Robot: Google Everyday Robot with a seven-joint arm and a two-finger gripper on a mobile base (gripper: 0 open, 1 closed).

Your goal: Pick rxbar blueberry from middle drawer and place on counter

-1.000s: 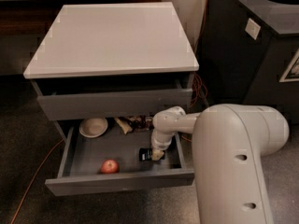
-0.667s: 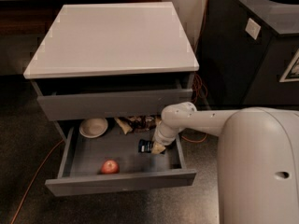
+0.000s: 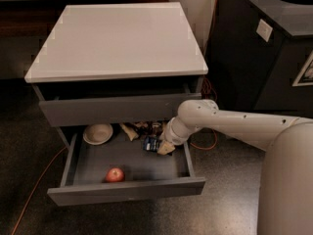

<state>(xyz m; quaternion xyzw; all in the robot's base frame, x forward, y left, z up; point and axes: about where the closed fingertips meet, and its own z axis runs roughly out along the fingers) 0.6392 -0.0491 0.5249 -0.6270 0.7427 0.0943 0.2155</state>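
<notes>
The rxbar blueberry [image 3: 148,143] is a small dark blue bar held well above the floor of the open middle drawer [image 3: 127,191], near its right side. My gripper [image 3: 157,146] reaches in from the right on the white arm and is shut on the bar's right end. The white counter [image 3: 117,38] lies above, with nothing on it.
In the drawer are a red apple [image 3: 115,175] at the front, a white bowl [image 3: 98,133] at the back left and brown snack bags [image 3: 131,130] at the back. The top drawer [image 3: 117,109] overhangs the back. A black bin [image 3: 274,48] stands to the right.
My gripper has moved straight up, and the bar has moved with it. My arm has swung further right in the view.
</notes>
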